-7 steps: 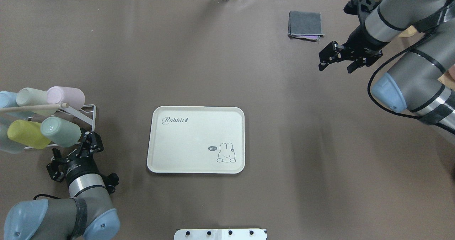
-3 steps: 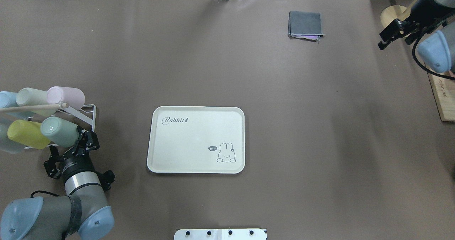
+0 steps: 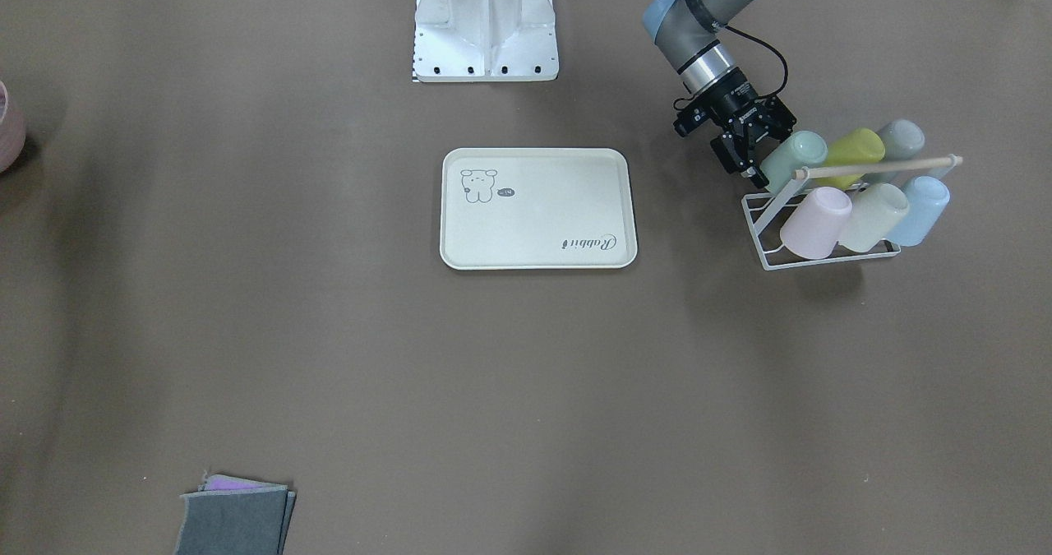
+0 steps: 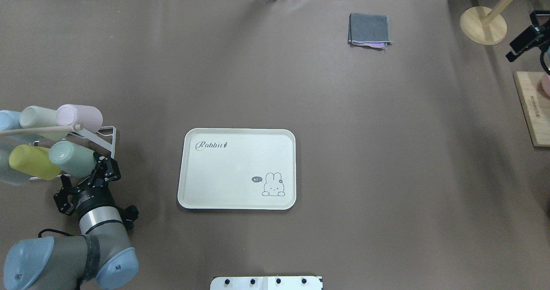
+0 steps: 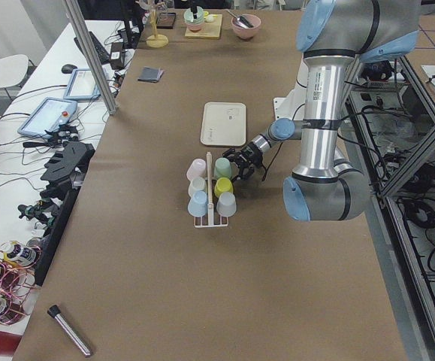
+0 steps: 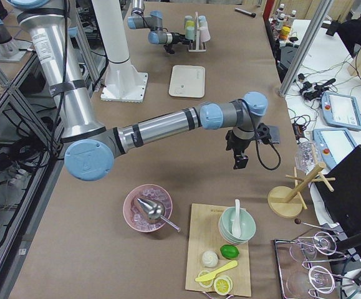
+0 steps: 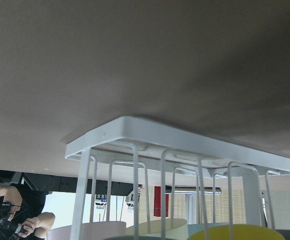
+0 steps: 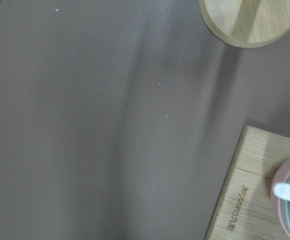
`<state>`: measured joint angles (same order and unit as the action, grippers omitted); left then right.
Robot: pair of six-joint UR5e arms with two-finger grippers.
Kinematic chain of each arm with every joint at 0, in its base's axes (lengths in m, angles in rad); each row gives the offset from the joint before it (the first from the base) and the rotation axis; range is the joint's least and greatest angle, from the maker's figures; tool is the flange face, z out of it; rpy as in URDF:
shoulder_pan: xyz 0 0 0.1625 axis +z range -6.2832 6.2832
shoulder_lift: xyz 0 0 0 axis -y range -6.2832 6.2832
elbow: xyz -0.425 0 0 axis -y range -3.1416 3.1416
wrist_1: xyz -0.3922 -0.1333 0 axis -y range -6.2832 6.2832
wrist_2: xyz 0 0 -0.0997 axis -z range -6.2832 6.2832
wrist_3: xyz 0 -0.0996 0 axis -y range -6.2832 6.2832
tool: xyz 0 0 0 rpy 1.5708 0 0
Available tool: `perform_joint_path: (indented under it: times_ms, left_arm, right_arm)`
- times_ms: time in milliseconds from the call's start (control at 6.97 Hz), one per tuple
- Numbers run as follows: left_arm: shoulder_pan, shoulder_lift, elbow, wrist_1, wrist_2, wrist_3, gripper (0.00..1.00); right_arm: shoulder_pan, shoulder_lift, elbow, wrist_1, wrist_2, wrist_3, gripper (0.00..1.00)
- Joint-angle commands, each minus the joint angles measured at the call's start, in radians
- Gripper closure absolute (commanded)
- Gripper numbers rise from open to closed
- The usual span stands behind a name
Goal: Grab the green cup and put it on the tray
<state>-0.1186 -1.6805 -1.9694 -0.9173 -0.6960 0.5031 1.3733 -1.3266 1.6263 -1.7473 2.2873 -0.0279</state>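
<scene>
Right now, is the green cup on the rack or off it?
On. The green cup leans on the rack beside the yellow cup, away from the tray.

Open surface (image 4: 146, 109) lies between the white wire rack (image 4: 96, 140) and the tray (image 4: 189, 197), wide enough for a pincer to cross. The green cup (image 4: 73, 159) is hemmed in: the yellow cup (image 4: 30, 162) sits just beside it on the side away from the tray, with the wooden rod (image 4: 38, 130) and the pink cup (image 4: 81, 116) on its far side. The left pincer (image 3: 749, 162) stands at its near, tray-ward side. The folded grey cloth (image 4: 369, 29), round wooden base (image 4: 483, 25) and wooden board (image 4: 530, 109) lie at the far and right edges, well apart from the tray.
</scene>
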Motion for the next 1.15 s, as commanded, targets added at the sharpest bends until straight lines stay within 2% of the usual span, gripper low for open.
perform_joint_path:
  times_ms: [0, 430, 717, 1004]
  left_arm:
    - [-0.009, -0.007, 0.001, -0.002, 0.013, 0.026, 0.03]
    - [-0.016, 0.001, -0.016, -0.002, 0.021, 0.043, 0.03]
    - [-0.021, 0.005, -0.016, -0.002, 0.032, 0.041, 0.03]
    - [-0.021, 0.004, -0.002, -0.002, 0.041, 0.037, 0.03]
  right_arm:
    - [0.045, -0.095, 0.038, 0.000, -0.017, -0.013, 0.00]
    - [0.165, -0.183, 0.037, 0.000, -0.031, -0.089, 0.00]
    - [0.177, -0.209, 0.027, -0.004, -0.029, -0.078, 0.01]
    - [0.190, -0.227, 0.024, -0.027, 0.013, -0.050, 0.02]
